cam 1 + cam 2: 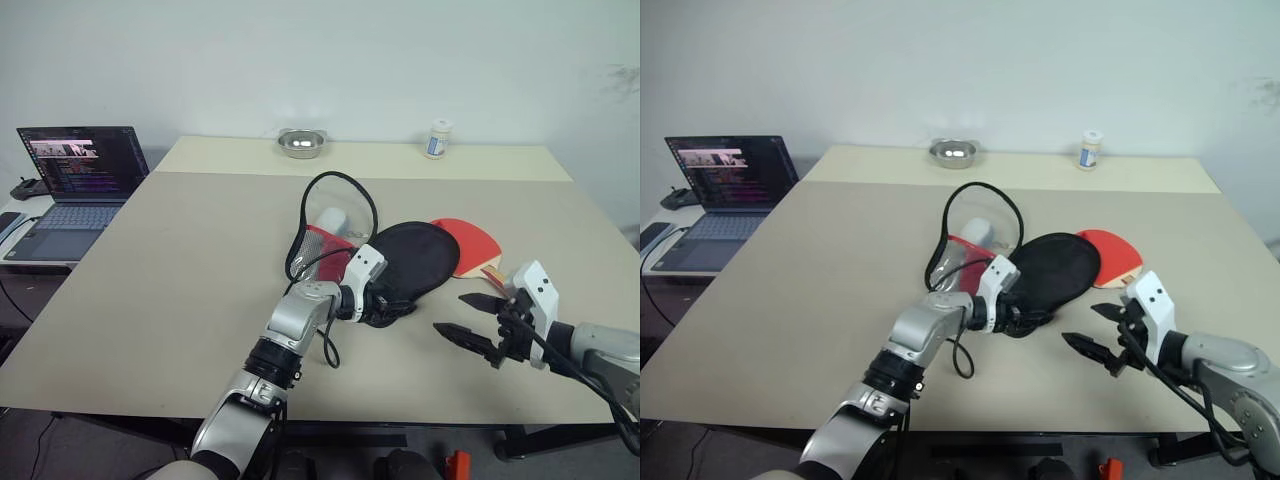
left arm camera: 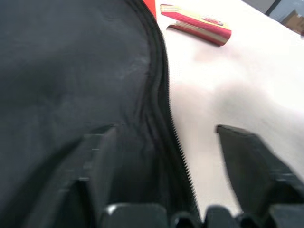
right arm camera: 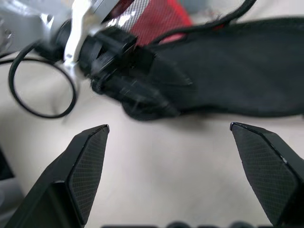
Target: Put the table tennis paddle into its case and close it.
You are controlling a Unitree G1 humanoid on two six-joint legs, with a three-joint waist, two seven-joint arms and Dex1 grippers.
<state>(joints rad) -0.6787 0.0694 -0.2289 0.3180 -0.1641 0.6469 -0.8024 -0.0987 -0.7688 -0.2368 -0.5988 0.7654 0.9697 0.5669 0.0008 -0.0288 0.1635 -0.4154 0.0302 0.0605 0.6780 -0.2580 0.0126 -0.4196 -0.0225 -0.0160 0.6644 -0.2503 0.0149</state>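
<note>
- One table tennis paddle [image 1: 470, 243] lay on the desk [image 1: 180, 290].
- One case [image 1: 415, 258] was there.
- One metal bowl [image 1: 301, 143] and one small white bottle [image 1: 437, 139] stood toward twelve o'clock.
- One open laptop [image 1: 75, 185] sat toward ten o'clock.

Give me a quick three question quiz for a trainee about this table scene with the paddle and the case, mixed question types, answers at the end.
1. True or false: the table tennis paddle lies fully zipped inside the case.
2. Which pincer is at the case's edge? A. left pincer B. right pincer
3. Fill in: at the table's far edge stand a metal bowl and a small white ____.

Key: 1 false, its red face and handle stick out beside the case; 2 A; 3 bottle.
</note>
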